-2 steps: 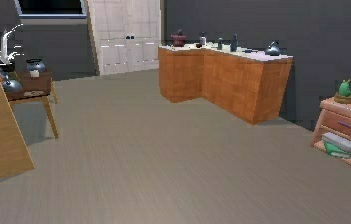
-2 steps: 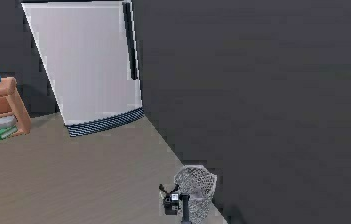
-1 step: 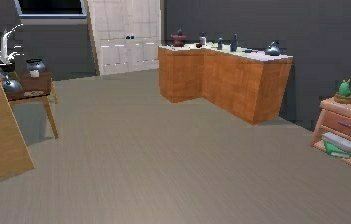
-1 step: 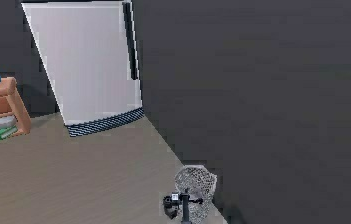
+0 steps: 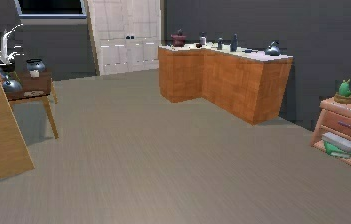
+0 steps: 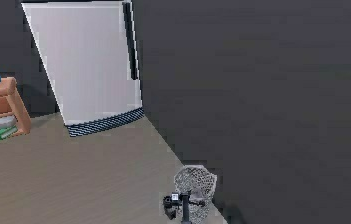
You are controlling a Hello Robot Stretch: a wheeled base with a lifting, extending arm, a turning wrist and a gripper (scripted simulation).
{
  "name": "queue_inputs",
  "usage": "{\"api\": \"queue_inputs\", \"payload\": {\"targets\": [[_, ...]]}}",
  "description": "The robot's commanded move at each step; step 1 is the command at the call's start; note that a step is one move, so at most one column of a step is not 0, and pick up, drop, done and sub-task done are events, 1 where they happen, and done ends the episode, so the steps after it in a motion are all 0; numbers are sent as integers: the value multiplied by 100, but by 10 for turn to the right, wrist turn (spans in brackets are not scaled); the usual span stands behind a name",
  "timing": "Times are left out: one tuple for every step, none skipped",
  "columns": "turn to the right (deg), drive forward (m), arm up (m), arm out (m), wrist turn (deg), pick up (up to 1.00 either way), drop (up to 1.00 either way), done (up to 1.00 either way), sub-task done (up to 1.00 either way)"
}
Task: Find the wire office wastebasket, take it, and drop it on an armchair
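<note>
Gripper (image 6: pixel 173 206) near wire wastebasket (image 6: pixel 196 183), can't tell if holding anything; prob light, stiff mesh, grab at rim.

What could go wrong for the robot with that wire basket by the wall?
1. The gripper is right by the wire basket, which stands on the floor. A nudge might tip it or push it into the dark wall.
2. Wire is thin, so a grip on it might slip.
3. Driving off with it, the robot could bump the wooden counter or the small table.
</note>
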Motion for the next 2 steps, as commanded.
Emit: {"api": "queue_inputs", "payload": {"targets": [[0,0,-30,0,0,0,0,0,0],[0,0,0,0,0,100,0,0,0]]}}
